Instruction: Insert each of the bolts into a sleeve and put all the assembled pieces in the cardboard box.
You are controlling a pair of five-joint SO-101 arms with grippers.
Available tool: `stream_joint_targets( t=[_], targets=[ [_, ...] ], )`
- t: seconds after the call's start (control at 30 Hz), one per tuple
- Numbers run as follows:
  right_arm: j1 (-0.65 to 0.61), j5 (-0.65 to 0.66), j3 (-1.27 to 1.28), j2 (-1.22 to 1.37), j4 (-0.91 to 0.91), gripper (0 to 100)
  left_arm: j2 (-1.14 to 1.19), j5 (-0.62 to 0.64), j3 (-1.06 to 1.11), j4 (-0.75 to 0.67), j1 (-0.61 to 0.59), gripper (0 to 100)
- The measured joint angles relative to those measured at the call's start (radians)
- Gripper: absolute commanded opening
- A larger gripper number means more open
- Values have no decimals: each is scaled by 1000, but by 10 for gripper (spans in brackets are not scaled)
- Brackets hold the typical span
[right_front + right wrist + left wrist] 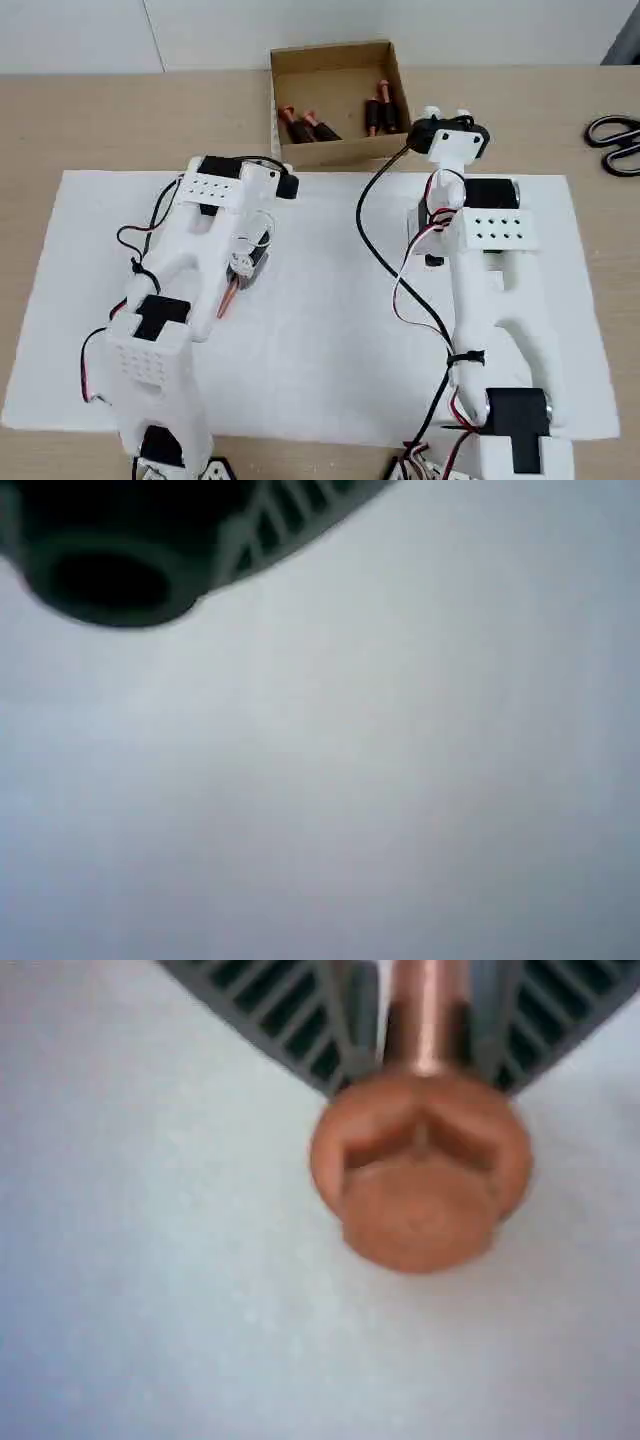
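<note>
The table (60, 120) carries a white sheet (320, 340), and both arms stand over it. The cardboard box (330, 85) sits on the table beyond both claws, just past the sheet's far edge. Dark and copper assembled pieces (300, 127) lie inside it in two small clusters.

The left claw (236, 285) points down at the sheet. Its ribbed jaws are clamped on the shank of a copper-coloured bolt (420, 1185), whose head hangs below the tips, close to the sheet.

The right claw (432, 250) is folded back under its own wrist. It grips a black sleeve (105, 575), hollow end showing, just above the sheet.

Scissors (615, 140) lie on the table, well off to the right claw's outer side.
</note>
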Motion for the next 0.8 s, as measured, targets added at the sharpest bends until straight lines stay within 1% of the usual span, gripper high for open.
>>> stream_joint_targets(
  t=[0.23,0.43,0.8],
  targets=[
    [-2,0,0,0,0,4,0,-21,0,-2,-2,69],
    [-2,0,0,0,0,4,0,-21,-38,-3,-2,93],
    [-2,0,0,0,0,4,0,-21,-43,-25,-2,96]
  ],
)
